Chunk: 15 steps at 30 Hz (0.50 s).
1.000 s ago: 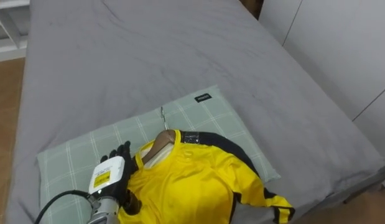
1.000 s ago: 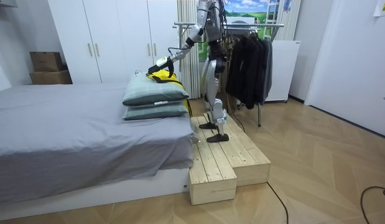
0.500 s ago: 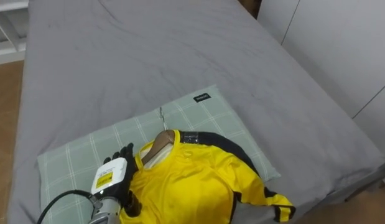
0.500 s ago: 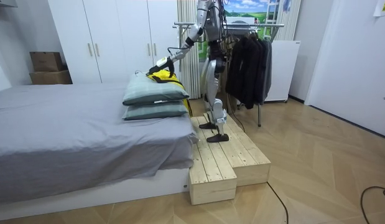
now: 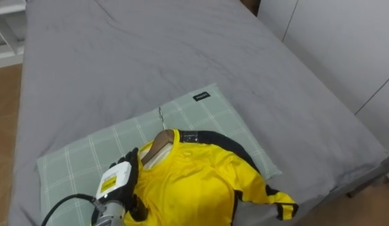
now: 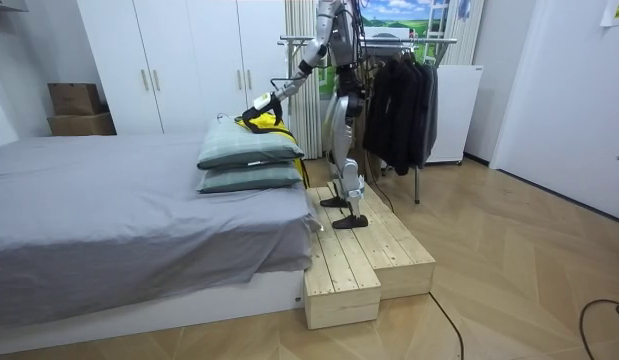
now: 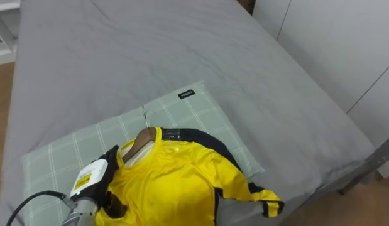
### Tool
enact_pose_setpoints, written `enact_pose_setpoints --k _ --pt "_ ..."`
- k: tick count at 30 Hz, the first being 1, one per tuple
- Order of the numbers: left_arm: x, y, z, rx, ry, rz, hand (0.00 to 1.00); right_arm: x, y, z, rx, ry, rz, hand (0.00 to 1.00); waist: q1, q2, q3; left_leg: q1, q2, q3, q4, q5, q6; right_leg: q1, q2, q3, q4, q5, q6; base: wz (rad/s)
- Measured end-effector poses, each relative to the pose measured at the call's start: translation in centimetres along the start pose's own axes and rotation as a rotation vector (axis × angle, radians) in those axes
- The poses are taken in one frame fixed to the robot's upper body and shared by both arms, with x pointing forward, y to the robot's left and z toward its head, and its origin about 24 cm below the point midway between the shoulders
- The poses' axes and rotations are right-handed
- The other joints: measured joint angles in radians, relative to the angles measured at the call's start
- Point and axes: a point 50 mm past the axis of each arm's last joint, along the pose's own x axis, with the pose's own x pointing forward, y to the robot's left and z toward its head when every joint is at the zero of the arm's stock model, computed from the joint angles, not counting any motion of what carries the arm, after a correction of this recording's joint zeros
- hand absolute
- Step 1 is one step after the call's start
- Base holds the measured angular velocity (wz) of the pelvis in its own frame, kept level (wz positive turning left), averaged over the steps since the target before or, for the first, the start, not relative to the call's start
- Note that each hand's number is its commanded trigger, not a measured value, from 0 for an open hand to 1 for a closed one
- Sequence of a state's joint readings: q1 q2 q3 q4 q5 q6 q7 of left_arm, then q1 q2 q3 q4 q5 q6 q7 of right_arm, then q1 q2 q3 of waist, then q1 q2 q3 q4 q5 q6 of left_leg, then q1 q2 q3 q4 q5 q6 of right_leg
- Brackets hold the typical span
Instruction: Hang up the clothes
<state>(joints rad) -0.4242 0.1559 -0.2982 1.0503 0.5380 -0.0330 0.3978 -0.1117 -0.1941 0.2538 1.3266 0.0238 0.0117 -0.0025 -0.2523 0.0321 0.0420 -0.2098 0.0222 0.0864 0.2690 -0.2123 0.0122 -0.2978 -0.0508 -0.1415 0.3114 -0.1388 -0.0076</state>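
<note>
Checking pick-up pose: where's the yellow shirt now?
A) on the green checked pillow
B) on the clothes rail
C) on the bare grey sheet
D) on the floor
A: the yellow shirt, on its wooden hanger, lies flat on the green checked pillow, with the left hand at its shoulder.

The yellow jersey (image 5: pixel 194 182) is thin synthetic cloth with a slight sheen, black bands included. In its collar sits a hanger (image 5: pixel 156 147) of smooth brown wood with a thin bright metal hook (image 5: pixel 161 116). The pillow (image 5: pixel 75 160) under it wears soft, matt checked cloth. The bed sheet (image 5: pixel 150 56) is matt grey fabric, faintly creased. My left hand (image 5: pixel 120 180) looks hard, black and matt. In the room view the step platform (image 6: pixel 359 255) is bare pale wood, the clothes rail (image 6: pixel 389 42) metal, the wardrobe doors (image 6: pixel 179 60) smooth white.
</note>
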Motion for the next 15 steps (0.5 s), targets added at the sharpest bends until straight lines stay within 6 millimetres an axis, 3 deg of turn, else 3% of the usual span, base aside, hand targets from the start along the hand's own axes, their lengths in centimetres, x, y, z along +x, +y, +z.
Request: enact_pose_setpoints --k 8,15 --pt "0.7 0.8 -0.8 0.003 0.053 -0.009 0.0 0.1 -0.1 0.7 0.0 -0.016 -0.001 0.0 -0.012 -0.003 0.0023 -0.049 0.0 0.001 0.012 0.0 0.0 -0.046 0.0 0.002 0.007 0.001 -0.002 0.0" --pt "1.3 1.7 -0.1 0.004 0.038 0.01 0.0 0.1 -0.2 1.6 0.03 -0.036 0.004 0.0 -0.014 -0.004 0.0138 -0.106 0.003 0.0 0.039 0.0 0.0 -0.089 -0.002 -0.011 0.019 0.003 -0.005 0.05"
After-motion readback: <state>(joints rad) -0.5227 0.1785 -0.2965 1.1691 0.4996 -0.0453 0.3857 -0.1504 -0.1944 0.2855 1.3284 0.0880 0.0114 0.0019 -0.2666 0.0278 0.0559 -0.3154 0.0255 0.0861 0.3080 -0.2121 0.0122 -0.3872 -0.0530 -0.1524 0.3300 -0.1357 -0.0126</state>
